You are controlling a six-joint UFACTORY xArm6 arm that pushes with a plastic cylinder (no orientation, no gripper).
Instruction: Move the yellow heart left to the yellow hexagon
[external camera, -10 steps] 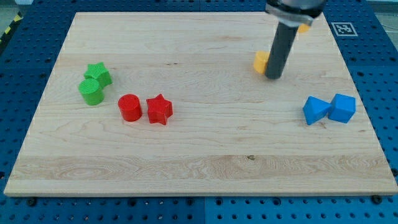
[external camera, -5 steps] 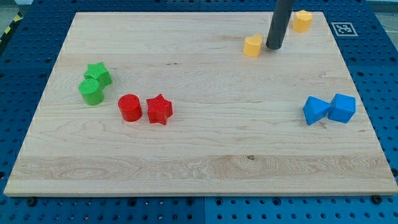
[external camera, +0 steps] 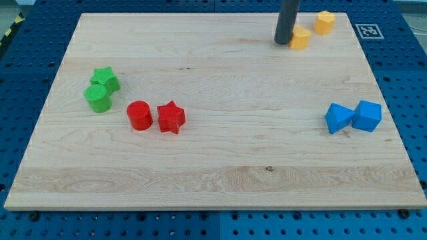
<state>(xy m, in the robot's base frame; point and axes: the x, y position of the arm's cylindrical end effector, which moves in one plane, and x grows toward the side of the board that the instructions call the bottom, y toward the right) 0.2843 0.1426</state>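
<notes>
The wooden board (external camera: pixel 200 160) lay under the arm. My tip (external camera: pixel 283 43) (a bare rod, gripping nothing) touched the yellow heart's (external camera: pixel 300 38) left side; the yellow hexagon (external camera: pixel 325 22) sat just beyond, up-right. The closing push looked underway; next seemed only a slight nudge.

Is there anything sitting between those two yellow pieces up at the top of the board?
No. In the camera view only a narrow strip of bare wood separates the two yellow blocks. My tip sits against the lower block's left side.
</notes>
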